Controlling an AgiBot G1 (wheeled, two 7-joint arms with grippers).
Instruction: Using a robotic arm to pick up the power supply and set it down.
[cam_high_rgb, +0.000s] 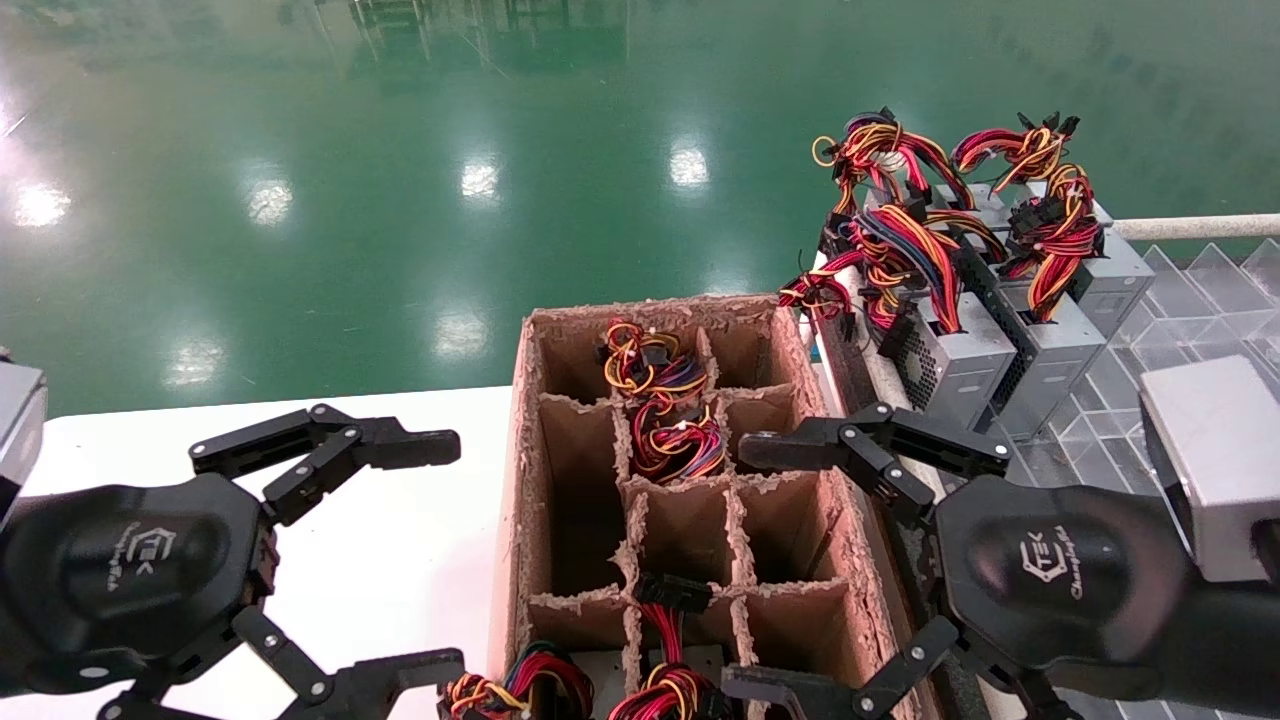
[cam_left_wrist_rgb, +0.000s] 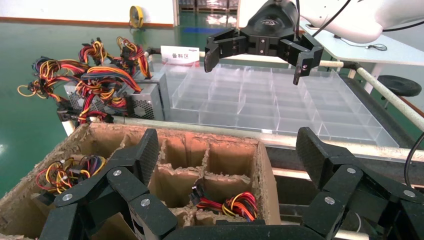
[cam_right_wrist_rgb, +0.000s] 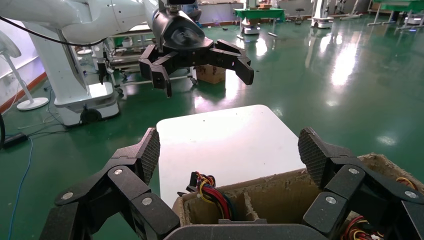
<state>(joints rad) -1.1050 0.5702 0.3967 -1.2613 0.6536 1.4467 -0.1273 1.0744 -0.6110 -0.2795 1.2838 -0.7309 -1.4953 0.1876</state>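
Observation:
The power supply (cam_high_rgb: 1052, 352), a silver-grey box with a black mesh side and a red, orange and yellow wire bundle (cam_high_rgb: 1052, 245) on top, stands among similar units at the back right. My right gripper (cam_high_rgb: 750, 568) hangs open and empty over the right side of the cardboard box (cam_high_rgb: 520, 470), nearer than the power supply and to its left. In its own wrist view the right gripper (cam_right_wrist_rgb: 231, 150) looks across the box's rim. My left gripper (cam_high_rgb: 445, 555) is open and empty above the white table (cam_high_rgb: 400, 540), left of the box.
The divided cardboard box holds several wired units (cam_high_rgb: 672, 440) in its cells. A clear compartment tray (cam_left_wrist_rgb: 280, 100) lies on the right beyond a white rail (cam_high_rgb: 1195, 227). Other grey units (cam_high_rgb: 955, 365) carry bundles with blue wires. Green floor lies past the table.

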